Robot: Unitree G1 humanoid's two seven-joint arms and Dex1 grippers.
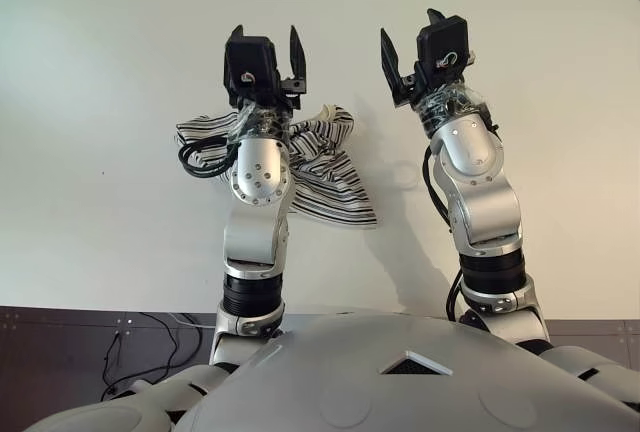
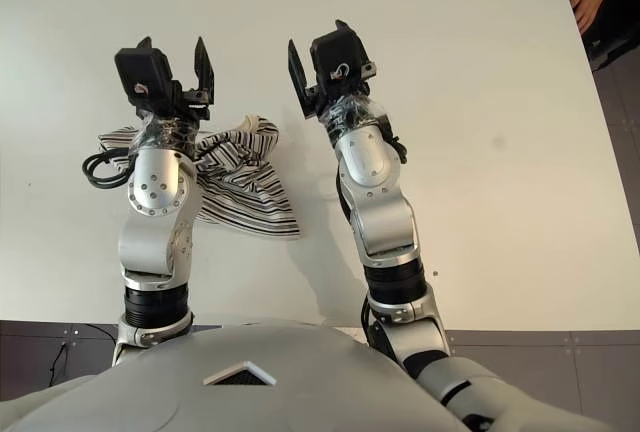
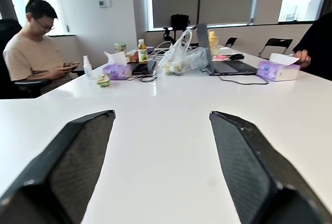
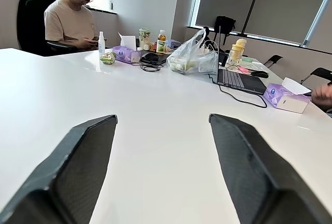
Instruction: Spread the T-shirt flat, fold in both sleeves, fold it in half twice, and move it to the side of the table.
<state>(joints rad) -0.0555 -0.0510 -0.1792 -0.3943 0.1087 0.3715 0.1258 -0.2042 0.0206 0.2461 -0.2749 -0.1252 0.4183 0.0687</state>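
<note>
Left eye view: left jaws and right jaws gape, empty. Striped T-shirt (image 1: 335, 180) lies bunched behind left jaws on worktop (image 1: 110, 42).

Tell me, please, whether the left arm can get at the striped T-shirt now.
Probably yes: the open left tool hangs just past the crumpled T-shirt, which lies beneath that arm's wrist with nothing covering it.

The T-shirt (image 1: 330, 177) lies on the counter (image 1: 100, 232), partly under the left forearm (image 1: 260, 167). The left claw (image 1: 266, 34) hangs over its far edge, at 12 o'clock. The right claw (image 1: 408, 27) is at 3 o'clock from that one, off the cloth.
</note>
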